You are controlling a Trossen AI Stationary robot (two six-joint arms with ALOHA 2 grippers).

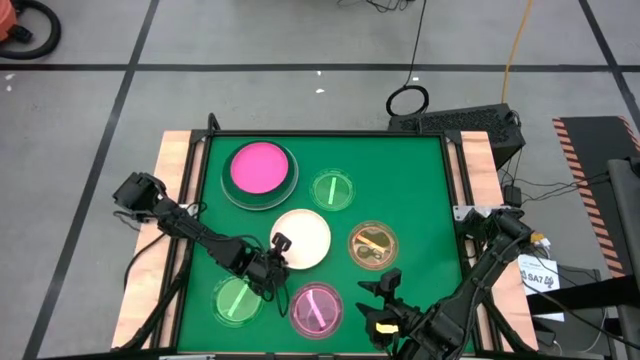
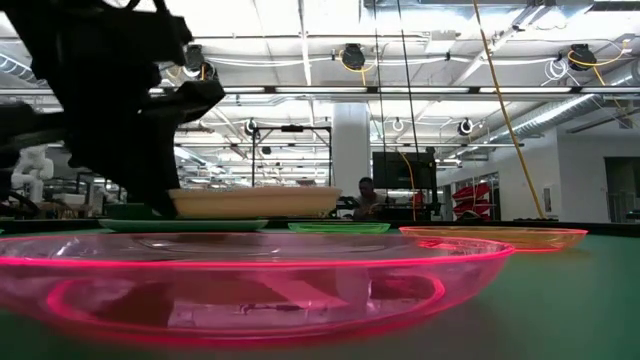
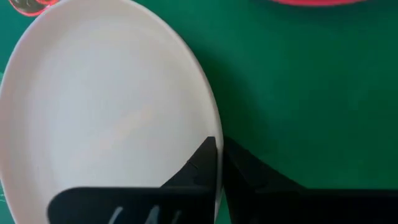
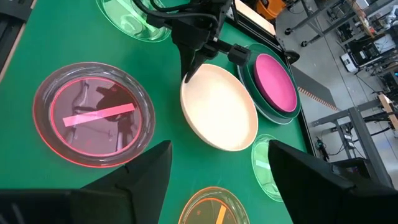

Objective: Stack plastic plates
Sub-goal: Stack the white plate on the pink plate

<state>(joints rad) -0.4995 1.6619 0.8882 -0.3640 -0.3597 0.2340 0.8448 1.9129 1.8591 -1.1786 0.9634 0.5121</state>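
Observation:
A white plate (image 1: 302, 238) is near the middle of the green mat, with my left gripper (image 1: 276, 254) shut on its near-left rim. A hot-pink plate (image 1: 258, 167) lies on a dark-green plate (image 1: 286, 190) at the far left. Single see-through plates lie on the mat: green (image 1: 333, 190), amber (image 1: 372, 245), pink (image 1: 316, 308) and a second green one (image 1: 237, 298). My right gripper (image 1: 384, 300) is open and empty near the front edge, right of the pink see-through plate (image 4: 93, 113). My left gripper pinches the white plate's rim (image 3: 217, 148) on its near-left side, one finger (image 3: 198, 167) over the plate's inside and one (image 3: 244, 169) outside the rim. The fingers come slanting down from the table's left. In the low view the plate (image 2: 255, 203) sits about level, a little above the mat.
The mat's raised dark frame (image 1: 455, 190) and wooden side strips bound the work area. There is bare green mat (image 1: 410, 190) at the far right. The stack of pink on dark green shows just beyond the white plate in the right wrist view (image 4: 275, 81).

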